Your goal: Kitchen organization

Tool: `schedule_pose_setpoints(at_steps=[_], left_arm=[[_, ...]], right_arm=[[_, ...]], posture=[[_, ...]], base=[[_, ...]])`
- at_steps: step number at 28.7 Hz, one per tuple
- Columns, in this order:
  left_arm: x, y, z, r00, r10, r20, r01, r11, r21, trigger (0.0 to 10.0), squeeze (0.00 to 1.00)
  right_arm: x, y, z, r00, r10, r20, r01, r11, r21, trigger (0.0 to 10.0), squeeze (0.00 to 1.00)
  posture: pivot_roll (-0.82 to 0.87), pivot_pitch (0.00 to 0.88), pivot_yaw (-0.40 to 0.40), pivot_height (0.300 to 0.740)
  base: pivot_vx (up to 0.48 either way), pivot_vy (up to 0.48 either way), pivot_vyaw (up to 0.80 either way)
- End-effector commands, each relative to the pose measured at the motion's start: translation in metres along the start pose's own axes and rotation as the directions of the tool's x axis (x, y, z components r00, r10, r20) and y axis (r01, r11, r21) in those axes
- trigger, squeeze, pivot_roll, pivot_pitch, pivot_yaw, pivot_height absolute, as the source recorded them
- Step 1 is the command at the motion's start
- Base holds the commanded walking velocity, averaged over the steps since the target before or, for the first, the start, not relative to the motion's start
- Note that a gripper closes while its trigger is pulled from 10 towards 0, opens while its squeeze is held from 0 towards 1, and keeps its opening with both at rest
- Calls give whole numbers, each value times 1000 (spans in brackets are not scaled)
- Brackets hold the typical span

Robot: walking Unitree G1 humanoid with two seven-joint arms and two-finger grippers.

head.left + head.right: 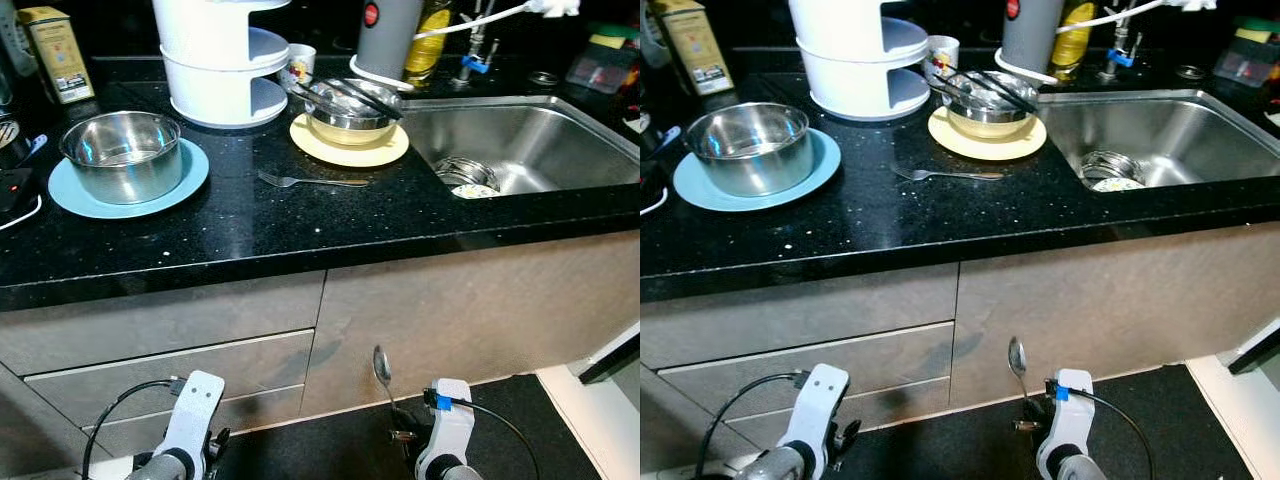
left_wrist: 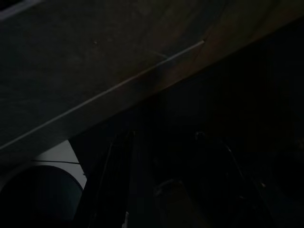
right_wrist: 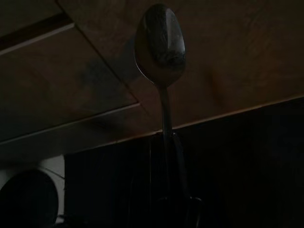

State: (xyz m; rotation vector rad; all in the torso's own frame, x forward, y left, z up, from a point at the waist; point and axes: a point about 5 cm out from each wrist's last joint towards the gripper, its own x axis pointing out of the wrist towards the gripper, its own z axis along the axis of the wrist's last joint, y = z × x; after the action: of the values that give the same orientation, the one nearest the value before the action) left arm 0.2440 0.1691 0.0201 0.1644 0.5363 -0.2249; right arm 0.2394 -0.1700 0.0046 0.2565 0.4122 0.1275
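My right gripper hangs low in front of the cabinet, shut on the handle of a steel spoon whose bowl points upward; the spoon stands out against the cabinet front in the right wrist view. My left gripper hangs idle at the lower left. On the black counter a fork lies in the middle. A steel bowl sits on a blue plate. Another steel bowl with black tongs across it rests on a yellow plate.
A steel sink with a strainer lies at the right. A white tiered rack, a mug, a grey canister and a box stand along the back. Drawers are below the counter.
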Motion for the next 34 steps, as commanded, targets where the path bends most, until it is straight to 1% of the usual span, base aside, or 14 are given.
schedule_pose_setpoints(at_steps=[1,4,5,10,14,17,20,25,27,34], left_arm=[[1,-4,-7,1000,-6,-22,6,1000,0,10000,0],[2,-5,-6,1000,-15,-15,15,1000,9,10000,0],[2,-6,-5,1000,-21,-12,21,999,24,10000,0],[4,-4,-6,1000,-11,-16,11,1000,25,10000,0],[5,-5,-6,1000,-3,-17,3,1000,16,10000,0],[8,-6,-5,1000,7,-5,-7,1000,-23,10000,0],[9,-7,-4,1000,8,1,-8,1000,-24,10000,0],[10,-8,-2,1000,6,10,-6,999,-32,10000,0],[11,-9,-1,1000,8,15,-7,999,-36,10000,0],[12,-10,0,1000,12,22,-11,999,-45,10000,0]], right_arm=[[-3,-4,-10,999,-35,-21,35,999,-10,10000,0],[-2,-6,-12,998,-54,-21,54,998,-17,10000,0],[-2,-7,-14,998,-59,-21,59,998,-29,10000,0],[-2,-9,-15,998,-58,-19,58,998,-38,10000,0],[-3,-10,-16,998,-63,-22,62,997,-44,10000,0],[-4,-11,-21,998,-59,-32,57,997,-57,10000,0],[-4,-11,-23,998,-56,-38,53,996,-71,10000,0],[-2,-9,-20,999,-47,-16,45,995,-88,10000,0],[-1,-9,-17,999,-37,-9,36,993,-116,10000,0],[0,-9,-15,1000,-25,-3,24,989,-143,10000,0]], posture=[[-32,173,-45,740],[-37,171,-44,740],[-42,174,-42,740],[-51,174,-43,740],[-56,171,-45,740],[-62,173,-47,740],[-63,171,-48,740],[-67,171,-47,740],[-72,167,-47,740],[-79,164,-50,740]], base=[[0,0,0],[0,0,0],[0,0,0],[0,0,0],[0,0,0],[0,0,0],[0,0,0],[0,0,0],[0,-311,0],[0,-465,0]])
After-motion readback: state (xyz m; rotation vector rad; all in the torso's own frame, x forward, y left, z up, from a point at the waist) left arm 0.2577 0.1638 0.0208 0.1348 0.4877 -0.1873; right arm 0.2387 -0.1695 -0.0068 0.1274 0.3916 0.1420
